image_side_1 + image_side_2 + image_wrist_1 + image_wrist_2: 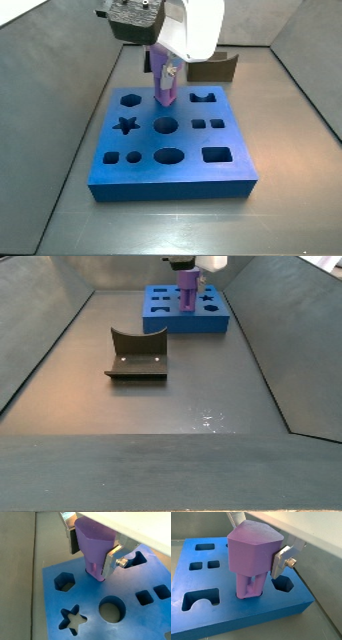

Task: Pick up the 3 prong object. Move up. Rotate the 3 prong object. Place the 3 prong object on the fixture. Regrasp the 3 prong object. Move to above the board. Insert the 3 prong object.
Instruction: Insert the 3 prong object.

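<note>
My gripper [92, 555] is shut on the light-purple 3 prong object [93, 542], which hangs upright with its prongs pointing down. One silver finger [281, 558] presses on the block's side. In a wrist view the 3 prong object [251, 552] has its prong tips inside a cutout in the top of the blue board [261, 609]. In one side view the gripper [163, 62] stands over the far middle of the board [181, 180], in the other over its near middle, and the 3 prong object [189, 289] reaches down to it. The dark fixture [136, 354] stands apart from the board [201, 324] and is bare.
The board [90, 596] has star, hexagon, round and square cutouts near the prongs. Grey walls enclose the floor on all sides. In a side view the fixture [214, 68] sits just behind the board's far edge.
</note>
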